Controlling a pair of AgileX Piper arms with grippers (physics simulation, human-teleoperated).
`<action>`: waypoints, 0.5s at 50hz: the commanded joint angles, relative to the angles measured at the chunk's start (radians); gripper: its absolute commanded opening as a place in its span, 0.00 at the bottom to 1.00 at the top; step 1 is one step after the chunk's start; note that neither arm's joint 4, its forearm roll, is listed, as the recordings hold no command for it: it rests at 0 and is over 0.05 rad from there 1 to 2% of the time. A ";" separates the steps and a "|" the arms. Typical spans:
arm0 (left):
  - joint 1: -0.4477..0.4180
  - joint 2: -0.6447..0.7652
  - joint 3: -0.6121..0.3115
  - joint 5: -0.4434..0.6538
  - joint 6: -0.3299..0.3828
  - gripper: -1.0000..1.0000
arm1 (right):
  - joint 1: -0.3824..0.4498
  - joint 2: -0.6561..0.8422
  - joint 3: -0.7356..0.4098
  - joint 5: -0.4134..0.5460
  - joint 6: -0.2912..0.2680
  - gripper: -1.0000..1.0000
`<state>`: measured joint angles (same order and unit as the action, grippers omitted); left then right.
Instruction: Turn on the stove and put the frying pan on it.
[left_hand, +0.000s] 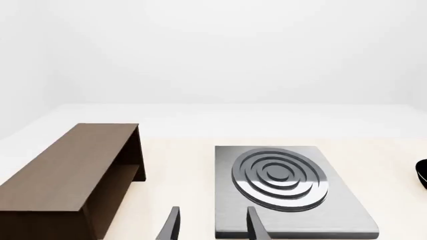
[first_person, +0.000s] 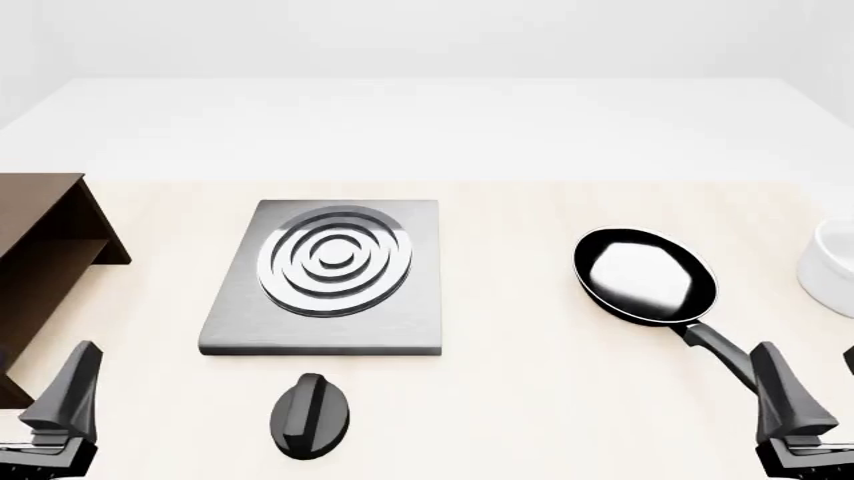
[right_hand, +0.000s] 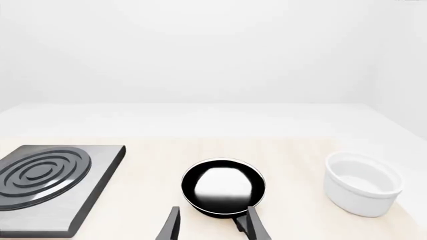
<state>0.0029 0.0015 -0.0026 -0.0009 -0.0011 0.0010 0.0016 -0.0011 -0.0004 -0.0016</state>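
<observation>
a: going left to right, what's there?

b: dark brown wooden shelf (first_person: 40, 250) at the far left, with the left gripper (first_person: 60, 405) low in front of it, jaws parted and holding nothing. then the flat square grey metal stove slab with its silver ring burner (first_person: 327, 275), and its black round ridged knob (first_person: 311, 413) just in front of the slab, bare of any grip.

a: which arm is nearer the knob?

b: the left, i'd judge; the knob lies to its right and roughly level with the fingers.

a: and the pan?

b: the small round black frying pan with glossy inside (first_person: 645, 275) sits on the table well right of the stove. its long handle runs forward and rightward toward the right gripper (first_person: 801, 405), also open and empty. in the right wrist view the handle lies just beside one finger. white bowl (first_person: 834, 265) is at the far right.
</observation>
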 joint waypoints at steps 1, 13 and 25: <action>0.007 0.001 -0.006 -0.001 -0.002 1.00 | 0.010 0.001 -0.003 0.001 0.003 1.00; -0.005 0.002 -0.084 0.085 0.038 1.00 | 0.026 0.003 0.000 0.004 -0.028 1.00; -0.130 0.344 -0.397 0.281 0.111 1.00 | 0.050 0.011 0.001 0.010 -0.044 1.00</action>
<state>-0.0594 0.1440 -0.2105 0.1540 0.0769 0.0341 0.0050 -0.0008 0.0039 -0.0451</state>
